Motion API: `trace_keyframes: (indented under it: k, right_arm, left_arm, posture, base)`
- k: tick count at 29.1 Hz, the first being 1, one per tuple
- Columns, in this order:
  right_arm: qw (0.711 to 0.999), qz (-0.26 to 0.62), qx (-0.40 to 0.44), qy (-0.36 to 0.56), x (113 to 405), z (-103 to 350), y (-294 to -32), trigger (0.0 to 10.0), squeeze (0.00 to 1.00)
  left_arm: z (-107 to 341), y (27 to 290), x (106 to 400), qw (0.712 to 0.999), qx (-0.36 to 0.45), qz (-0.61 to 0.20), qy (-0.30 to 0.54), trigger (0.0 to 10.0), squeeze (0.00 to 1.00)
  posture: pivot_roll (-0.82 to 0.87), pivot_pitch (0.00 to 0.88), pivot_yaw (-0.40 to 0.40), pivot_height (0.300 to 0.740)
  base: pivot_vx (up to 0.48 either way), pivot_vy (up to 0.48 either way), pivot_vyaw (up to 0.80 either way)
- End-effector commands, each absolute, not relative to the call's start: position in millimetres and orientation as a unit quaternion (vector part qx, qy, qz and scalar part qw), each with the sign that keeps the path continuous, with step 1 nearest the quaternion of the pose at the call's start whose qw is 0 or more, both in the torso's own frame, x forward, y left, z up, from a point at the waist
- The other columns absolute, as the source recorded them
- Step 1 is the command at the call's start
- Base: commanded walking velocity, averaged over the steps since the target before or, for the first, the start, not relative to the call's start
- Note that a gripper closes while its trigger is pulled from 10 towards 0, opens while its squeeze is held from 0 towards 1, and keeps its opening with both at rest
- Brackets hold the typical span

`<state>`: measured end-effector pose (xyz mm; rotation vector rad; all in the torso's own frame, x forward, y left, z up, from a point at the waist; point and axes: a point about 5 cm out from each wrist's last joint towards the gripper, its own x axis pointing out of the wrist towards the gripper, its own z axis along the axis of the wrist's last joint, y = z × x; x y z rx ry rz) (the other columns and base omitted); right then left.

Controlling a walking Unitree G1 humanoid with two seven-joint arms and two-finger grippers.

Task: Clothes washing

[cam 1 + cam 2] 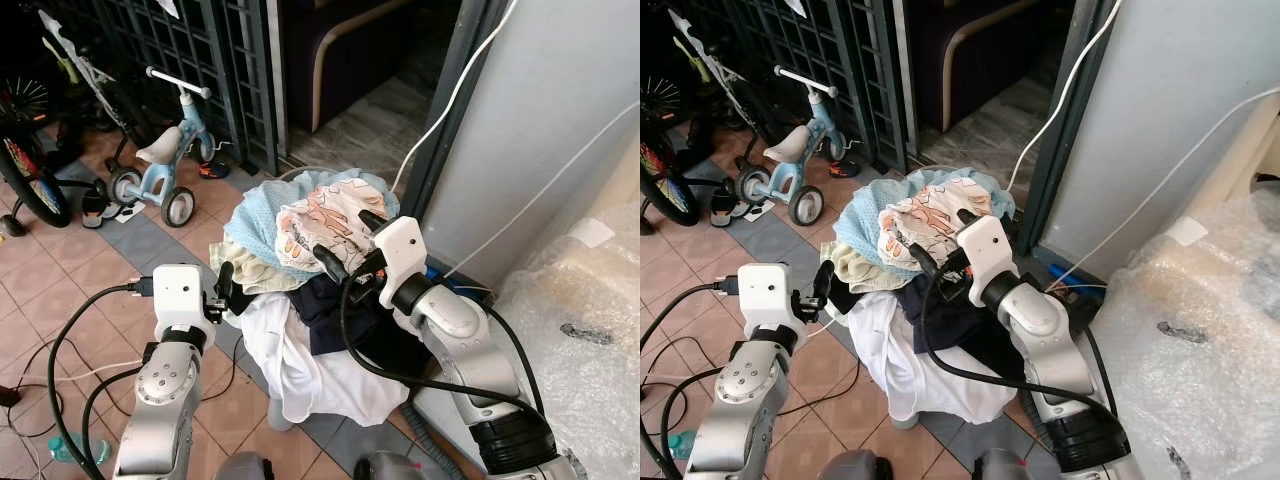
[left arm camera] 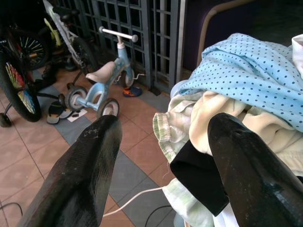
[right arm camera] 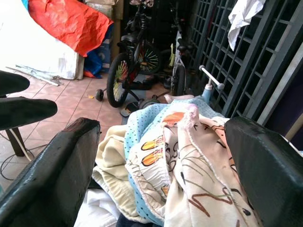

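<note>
Heaped laundry pile [image 1: 300,260] sits between both arms, soft and floppy, likely light; right gripper [image 1: 345,240] and left gripper [image 1: 228,290] both gape empty — best pinch a bunched fold.

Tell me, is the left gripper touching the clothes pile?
Cannot tell. In the left wrist view the open left gripper has one finger overlapping the clothes pile, but no contact or gap shows plainly.

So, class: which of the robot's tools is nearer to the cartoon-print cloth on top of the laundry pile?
Right. The right tool sits open over the cartoon-print cloth, fingers straddling it. The left tool is open lower down, beside the pile's left edge.
</note>
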<state>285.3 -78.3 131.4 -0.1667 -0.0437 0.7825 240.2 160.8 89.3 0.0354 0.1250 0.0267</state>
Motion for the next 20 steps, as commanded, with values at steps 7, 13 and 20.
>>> trace_keyframes:
  k: [7,13,20]
  right_arm:
    - [0.923,0.324,-0.206,0.025,316,110,-54,10.0,0.0]
    - [0.94,0.279,-0.191,0.047,325,104,-55,0.0,0.0]
    - [0.952,0.253,-0.152,0.079,323,94,-72,0.0,0.0]
  left_arm:
    - [95,158,241,0.998,0.026,0.003,0.061,10.0,0.0]
    - [94,159,239,0.998,0.024,0.012,0.063,10.0,0.0]
    - [92,158,238,0.997,0.017,0.009,0.068,10.0,0.0]
  posture:
    - [0.06,0.073,0.007,0.74]
    - [0.07,0.076,-0.008,0.74]
    - [0.06,0.079,-0.015,0.74]
  base:
    - [0.0,0.0,0.0]
    - [0.0,0.0,0.0]
    - [0.0,0.0,0.0]
